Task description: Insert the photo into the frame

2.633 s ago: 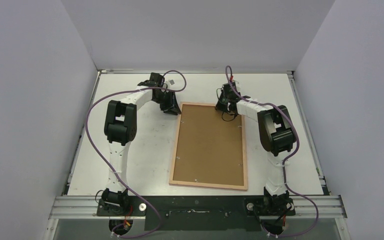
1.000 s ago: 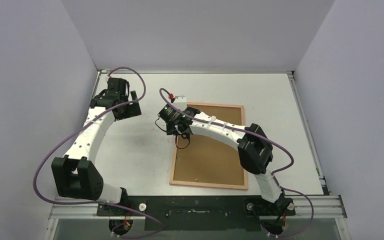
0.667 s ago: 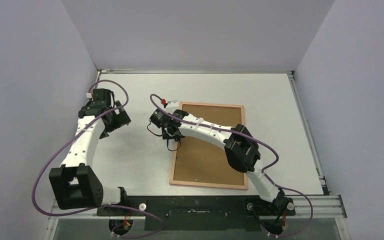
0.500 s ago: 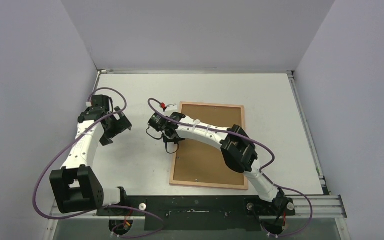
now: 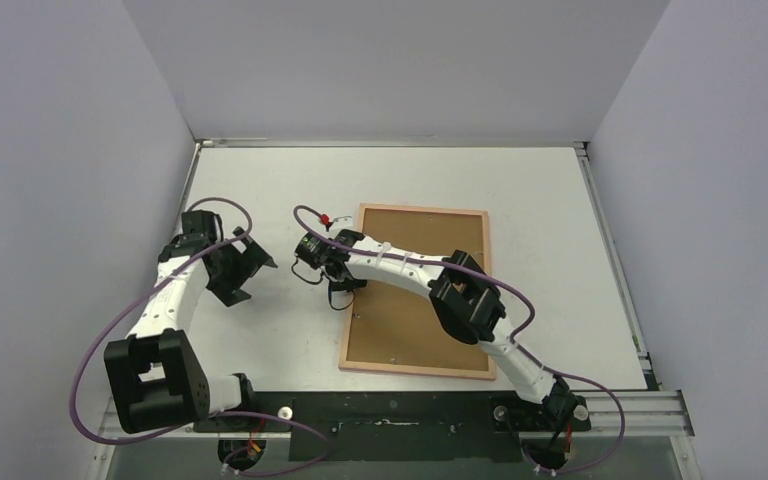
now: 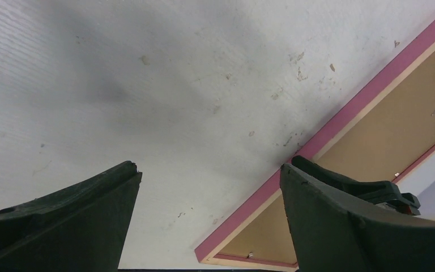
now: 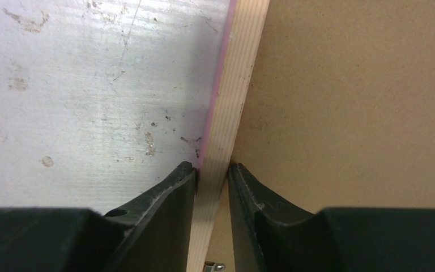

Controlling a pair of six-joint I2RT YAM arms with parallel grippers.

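The surface (image 5: 290, 330) left of the frame (image 5: 490, 300) is bare, and the left tool (image 6: 208, 170), jaws spread wide, hangs over it freely. The right tool (image 7: 212, 167) pinches the frame's left rail, occupying that edge.

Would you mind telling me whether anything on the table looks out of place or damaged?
Nothing looks damaged or spilled. One oddity: the frame lies back up with the brown backing board in it, and no photo is in view. The right gripper pinches one long rail; the table bears only scuff marks.
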